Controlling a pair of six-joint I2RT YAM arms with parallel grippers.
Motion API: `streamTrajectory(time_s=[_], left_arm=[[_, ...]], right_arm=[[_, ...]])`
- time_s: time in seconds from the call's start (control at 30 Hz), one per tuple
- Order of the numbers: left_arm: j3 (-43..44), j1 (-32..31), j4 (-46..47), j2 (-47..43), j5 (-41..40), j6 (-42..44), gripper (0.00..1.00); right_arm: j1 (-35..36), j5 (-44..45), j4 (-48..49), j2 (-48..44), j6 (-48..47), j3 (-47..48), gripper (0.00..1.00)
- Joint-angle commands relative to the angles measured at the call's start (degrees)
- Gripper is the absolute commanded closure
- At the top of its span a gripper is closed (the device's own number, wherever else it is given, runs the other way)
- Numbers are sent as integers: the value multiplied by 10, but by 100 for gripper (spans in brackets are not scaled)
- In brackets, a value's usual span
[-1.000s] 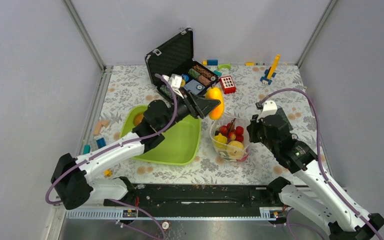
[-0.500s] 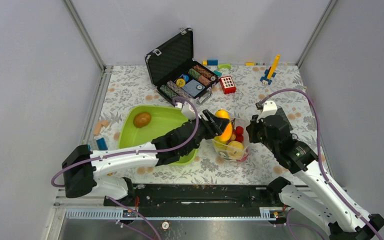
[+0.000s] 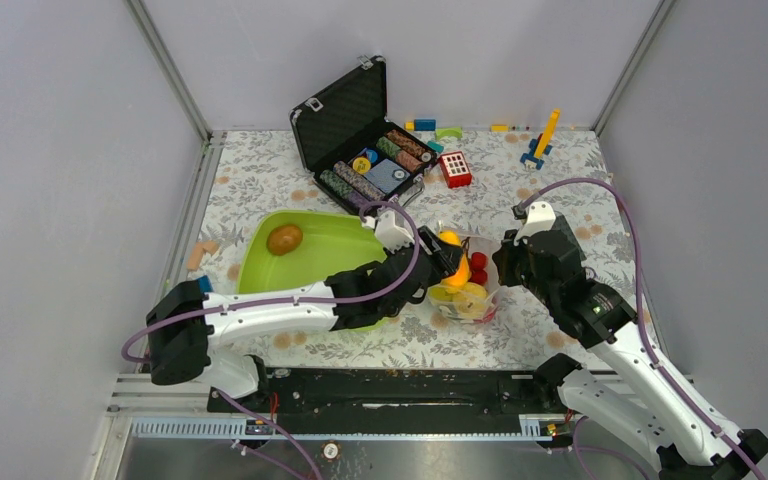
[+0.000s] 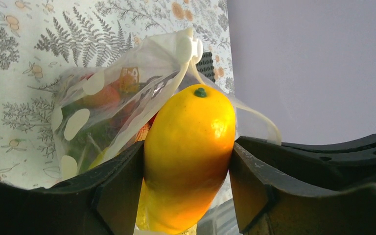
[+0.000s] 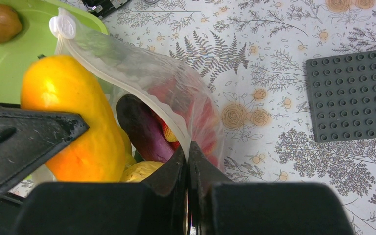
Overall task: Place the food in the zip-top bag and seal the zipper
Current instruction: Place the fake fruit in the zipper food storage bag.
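Left gripper (image 3: 444, 262): clamped on the flanks of a long orange-yellow fruit (image 4: 191, 147), one finger each side, green stem end pointing away from the wrist. The fruit hangs nose-down at the mouth of the dotted bag (image 3: 465, 290), its lower end already inside the rim. Judgement: a grip across the middle leaves the tip free to enter first.

Right gripper (image 5: 188, 159): pinched tight on the zipper strip (image 5: 122, 81) at the bag's 3 o'clock edge. Judgement: this lifts the soft rim and holds the mouth open against the push of the fruit. The white slider tab (image 5: 63, 24) sits at the far end of the strip.

Inside the bag: purple eggplant (image 5: 142, 129), red berries (image 3: 478, 262), a yellow fruit (image 3: 470, 296). They fill much of the floor, so the long fruit may wedge on top of them and stand proud of the zipper line.

Around: green tray (image 3: 260, 250) at the bag's 9 o'clock, with one brown food item (image 3: 284, 239) in its 10 o'clock corner, not yet bagged. Open chip case (image 3: 360, 140) at the bag's 11 o'clock, red block (image 3: 455, 169) at 12 o'clock, grey building plate (image 5: 352, 98) beyond the bag; all apart from the work.

Zipper not yet closed.
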Motion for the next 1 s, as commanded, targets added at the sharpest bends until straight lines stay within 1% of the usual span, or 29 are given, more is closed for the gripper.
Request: streamTrajectory(time_s=[0.0, 0.17, 0.3, 0.5, 0.57, 0.67, 0.97], left_arm=[[37, -10, -8, 9, -32, -25, 59], [46, -11, -8, 19, -18, -20, 38], [48, -11, 4, 23, -1, -1, 30], [37, -11, 14, 15, 10, 4, 19], [32, -12, 23, 10, 15, 9, 10], [27, -12, 36, 7, 21, 17, 2], [34, -11, 61, -1, 60, 61, 1]], right_arm=[[-2, -2, 13, -7, 6, 0, 93], [-2, -5, 13, -7, 6, 0, 93], [-2, -5, 13, -9, 6, 0, 92], [-2, -7, 13, -10, 5, -1, 92], [-2, -5, 13, -8, 5, -1, 91], [-2, -6, 13, -8, 5, -1, 91], [-3, -4, 13, -5, 5, -1, 91]])
